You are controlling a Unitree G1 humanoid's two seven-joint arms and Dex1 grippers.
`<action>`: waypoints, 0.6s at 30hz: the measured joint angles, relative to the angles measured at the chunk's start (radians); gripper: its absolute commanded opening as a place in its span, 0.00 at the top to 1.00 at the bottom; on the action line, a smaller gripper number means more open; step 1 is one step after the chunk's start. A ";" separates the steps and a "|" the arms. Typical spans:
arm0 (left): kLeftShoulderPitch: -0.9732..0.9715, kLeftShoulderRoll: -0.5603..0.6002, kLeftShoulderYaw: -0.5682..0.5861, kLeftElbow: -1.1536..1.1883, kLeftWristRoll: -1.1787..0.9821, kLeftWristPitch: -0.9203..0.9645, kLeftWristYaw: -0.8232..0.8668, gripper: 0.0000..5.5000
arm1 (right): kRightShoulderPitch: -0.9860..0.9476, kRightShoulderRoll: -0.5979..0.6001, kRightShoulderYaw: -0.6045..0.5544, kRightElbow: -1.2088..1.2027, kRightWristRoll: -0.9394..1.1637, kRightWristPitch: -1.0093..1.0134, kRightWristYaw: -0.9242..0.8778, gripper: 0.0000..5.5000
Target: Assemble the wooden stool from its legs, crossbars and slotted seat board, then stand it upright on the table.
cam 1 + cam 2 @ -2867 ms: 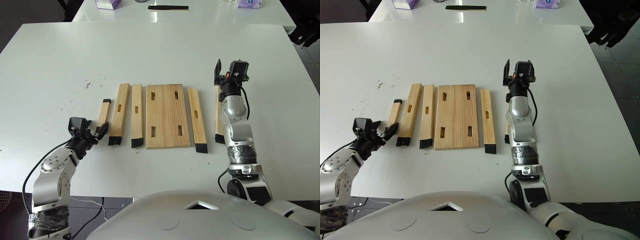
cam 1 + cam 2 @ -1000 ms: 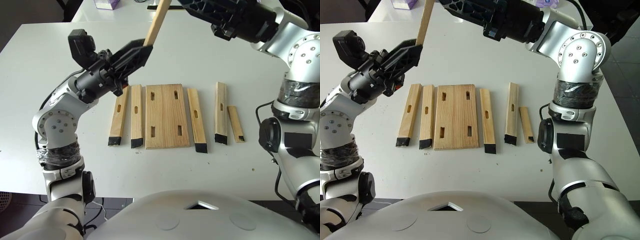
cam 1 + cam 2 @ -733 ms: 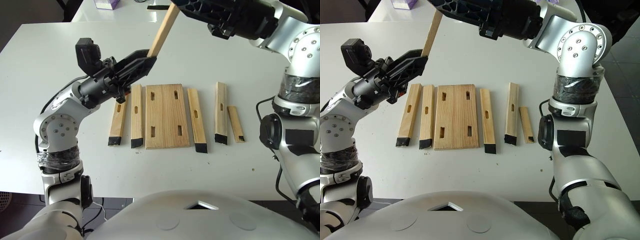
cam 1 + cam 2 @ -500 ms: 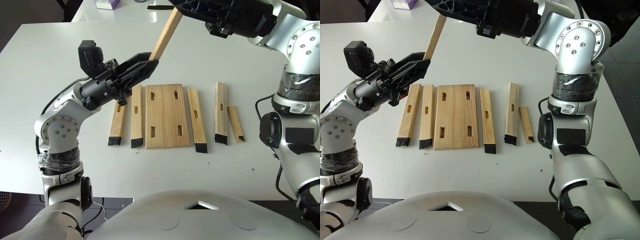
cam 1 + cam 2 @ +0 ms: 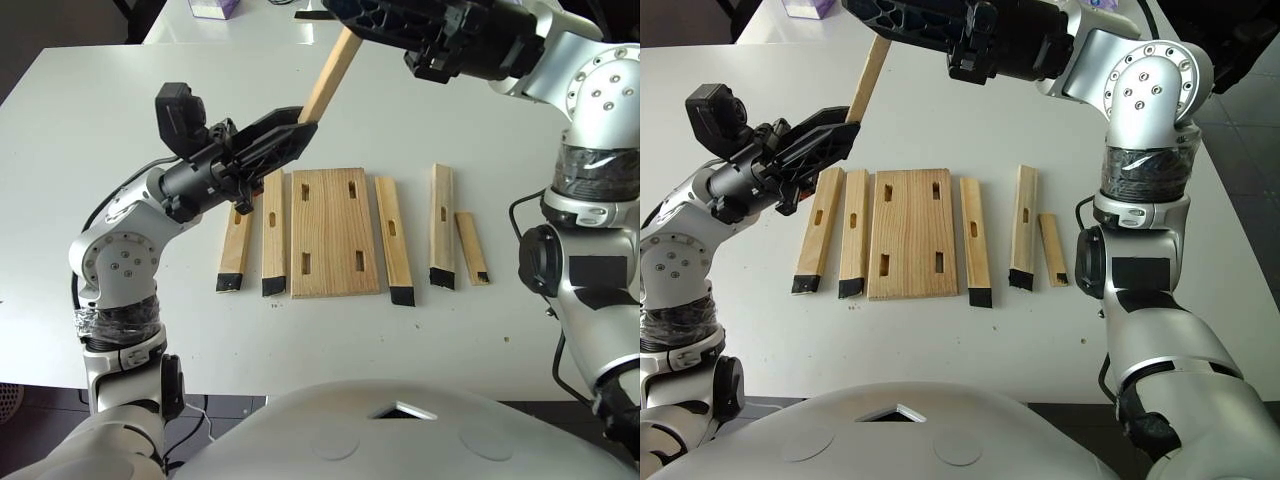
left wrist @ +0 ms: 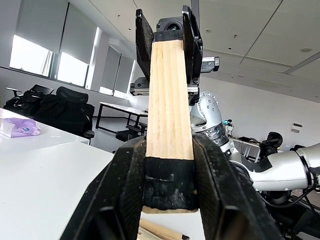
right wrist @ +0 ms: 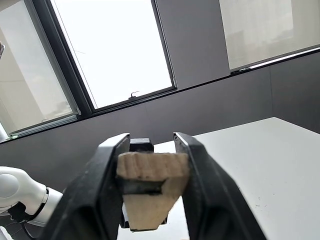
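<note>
White table (image 5: 100, 120): crossbar (image 5: 328, 75) lifted off it, left end effector (image 5: 300, 122) and right end effector (image 5: 345, 22) both grasping it.

Light: bright, even, from overhead. We log faint soft shadows on white table (image 5: 120, 330) below left gripper (image 5: 300, 124). Window (image 7: 115, 55) behind right gripper (image 7: 150, 147) blown white. Clamped wooden bar (image 7: 150, 172) shaded, fingers (image 7: 100, 180) silhouetted; we rate backlight harsh.
</note>
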 measured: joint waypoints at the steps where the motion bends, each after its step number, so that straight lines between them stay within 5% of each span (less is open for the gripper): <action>1: -0.004 0.000 -0.003 0.004 0.009 -0.006 0.000 0.76 | 0.005 0.000 -0.005 -0.003 0.001 0.001 -0.005 0.75; 7: -0.016 0.003 -0.050 0.050 0.105 -0.065 -0.006 0.58 | 0.050 -0.003 -0.031 -0.055 0.001 0.005 -0.041 0.76; 13: 0.042 0.027 -0.145 0.082 0.292 -0.136 -0.009 0.57 | 0.087 0.007 -0.028 -0.107 -0.019 -0.051 -0.063 0.76; 18: 0.139 0.032 -0.181 0.156 0.462 -0.230 0.042 0.57 | 0.135 -0.084 0.049 -0.077 -0.257 -0.307 -0.003 0.76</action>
